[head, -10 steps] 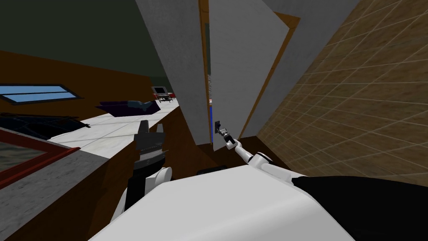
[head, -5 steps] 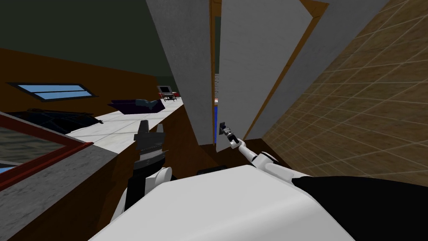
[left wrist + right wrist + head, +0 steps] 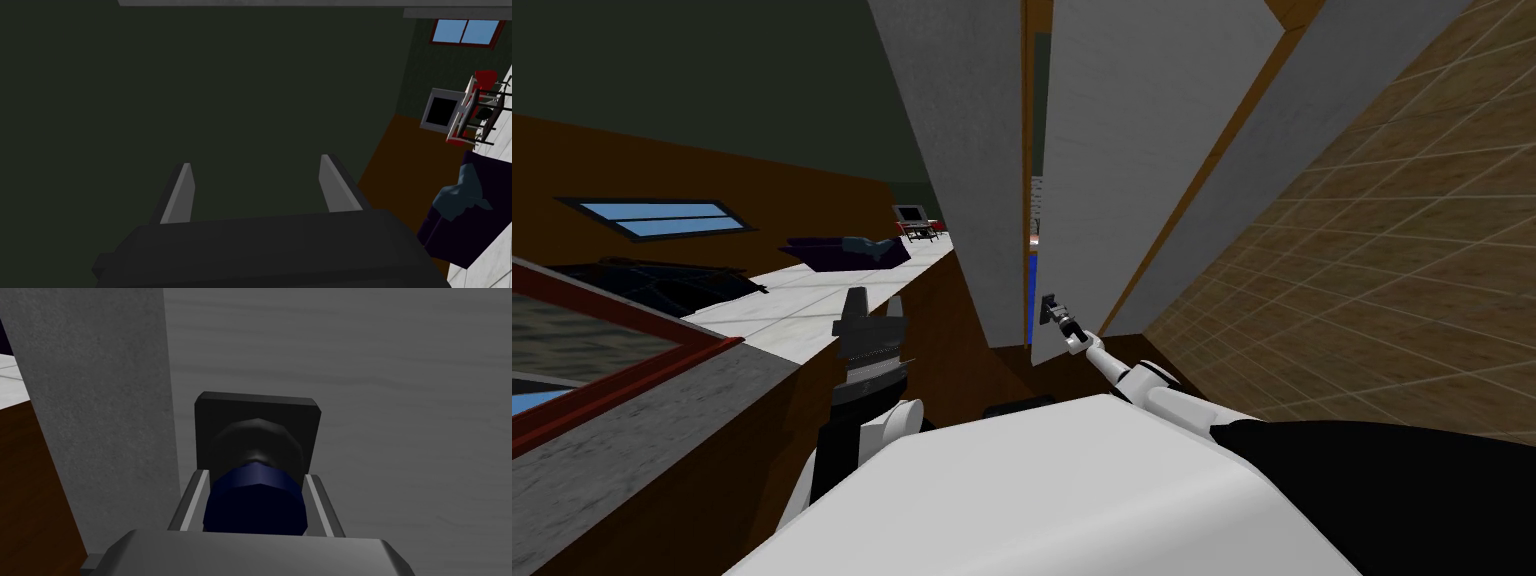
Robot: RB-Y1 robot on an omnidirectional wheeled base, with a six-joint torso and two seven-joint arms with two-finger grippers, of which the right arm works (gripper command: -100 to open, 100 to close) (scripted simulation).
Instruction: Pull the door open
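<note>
Right gripper (image 3: 255,477) is clamped onto the dark blue door knob (image 3: 255,505), one finger pressed against each side of it. The knob sits on a black square plate (image 3: 257,410) near the free edge of the grey door (image 3: 1132,150).

The door is ajar by a narrow slit, with a bit of blue showing through it in the head view. Just beside that edge is a grey wall section (image 3: 962,150), with the brown door frame (image 3: 1030,100) running up between the two. On the door's other side, a tan tiled wall (image 3: 1362,250) comes in close.

Left gripper (image 3: 255,163) hangs up in front of my chest, well apart from the door, fingers spread wide with nothing between them. Off that way there's a white tiled floor (image 3: 782,310), a dark purple sofa (image 3: 847,252), red chairs (image 3: 917,232) and a window (image 3: 652,217) in a brown wall.
</note>
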